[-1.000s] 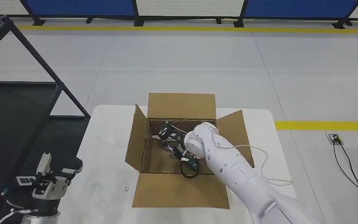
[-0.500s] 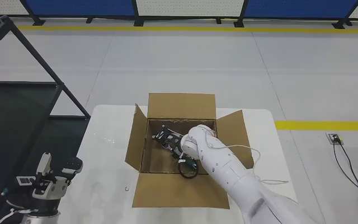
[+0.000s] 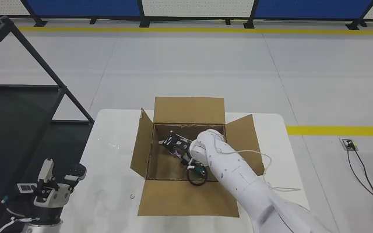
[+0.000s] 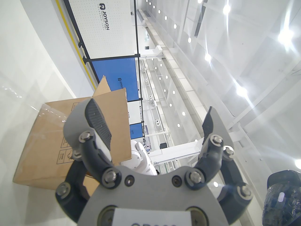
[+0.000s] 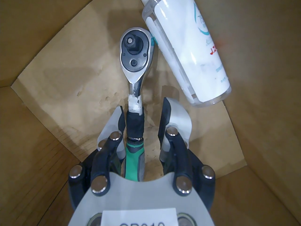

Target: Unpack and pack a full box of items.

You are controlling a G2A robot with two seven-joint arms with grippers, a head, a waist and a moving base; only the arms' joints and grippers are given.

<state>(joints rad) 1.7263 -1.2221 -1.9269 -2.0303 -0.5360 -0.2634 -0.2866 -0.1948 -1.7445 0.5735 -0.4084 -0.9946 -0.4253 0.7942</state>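
Right arm has shifted slightly left inside the box (image 3: pixel 189 110) over the last second, then all but stopped. The right gripper (image 5: pixel 142 118) now sits low over the middle of the box floor.

Its jaws are spread and straddle the handle of the ratchet wrench (image 5: pixel 135 50). One finger touches the black-taped neck and the other stands just clear, so nothing is clamped yet. The judgement is that the approach is done and the next step is to squeeze and lift, so unpacking of this item is barely begun.

The wrench lies flat on the cardboard, head pointing away from the wrist. The bottle (image 5: pixel 185 48) lies tilted just beside the head and could be nudged on the lift.

Left gripper (image 4: pixel 151 114) is parked off the near-left of the table (image 3: pixel 111 151), pointing upward, fingers wide apart and holding nothing.

Writing: the bottle has a white label with teal and red print. The box side has small black handling marks. None of it is transcribed.
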